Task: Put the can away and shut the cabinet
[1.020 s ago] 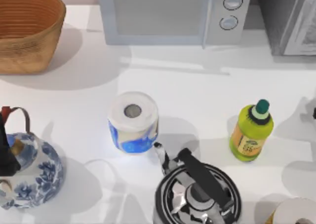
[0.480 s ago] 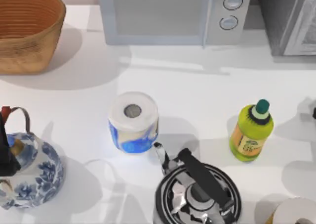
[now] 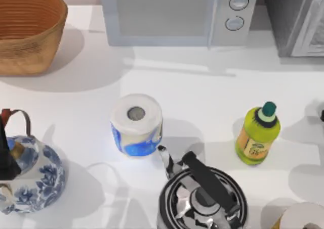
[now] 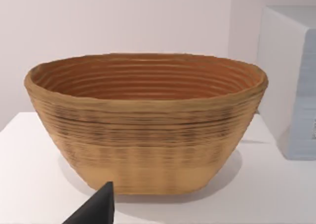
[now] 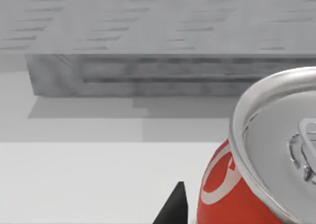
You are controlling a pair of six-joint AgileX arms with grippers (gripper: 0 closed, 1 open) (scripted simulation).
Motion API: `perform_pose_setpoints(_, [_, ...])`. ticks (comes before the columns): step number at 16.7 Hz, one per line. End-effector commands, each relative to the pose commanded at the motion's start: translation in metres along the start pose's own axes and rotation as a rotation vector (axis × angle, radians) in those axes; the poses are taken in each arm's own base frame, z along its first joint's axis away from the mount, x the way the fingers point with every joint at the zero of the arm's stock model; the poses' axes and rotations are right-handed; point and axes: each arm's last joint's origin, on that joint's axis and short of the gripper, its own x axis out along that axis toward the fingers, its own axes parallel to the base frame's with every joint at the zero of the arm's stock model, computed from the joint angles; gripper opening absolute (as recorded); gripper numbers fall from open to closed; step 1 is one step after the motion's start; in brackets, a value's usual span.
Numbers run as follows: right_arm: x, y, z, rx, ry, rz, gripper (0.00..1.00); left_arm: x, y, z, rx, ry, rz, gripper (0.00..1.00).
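My right gripper [image 5: 175, 204] is off the right edge of the table, w/ one dark fingertip showing in its wrist cam and the can [image 5: 261, 159] right alongside it — red body, silver lid, pull-tab up. Can looks to be sitting right at the fingers, prob. held, but I can't tell whether the jaws are apart or clamped on it, so no call there. Straight ahead of that hand, across a strip of bare white table [image 5: 89, 179], is the grey base of the cabinet [image 5: 168, 73]. From above, the cabinet [image 3: 296, 19] sits at the far right corner, pale framed door swung toward the front. My read: still on the carry toward the opening, can not yet stowed, door not yet shut.

Left gripper [image 4: 96, 211] parked low at the table's left, jaws' state unclear too, w/ the wicker basket [image 4: 145, 120] dead ahead of it. Microwave [image 3: 179, 14], paper roll [image 3: 136, 124], green bottle [image 3: 257, 134] and black kettle [image 3: 202, 196] stand between the two hands — untouched.
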Motion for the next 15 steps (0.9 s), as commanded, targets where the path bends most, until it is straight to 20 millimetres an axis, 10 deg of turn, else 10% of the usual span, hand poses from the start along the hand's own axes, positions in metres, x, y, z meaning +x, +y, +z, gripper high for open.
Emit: perform_pose_setpoints(15, [-0.026, -0.001, 0.141, 0.001, 0.002, 0.001, 0.0, 0.0, 0.0, 0.0, 0.0, 0.0, 0.0, 1.0])
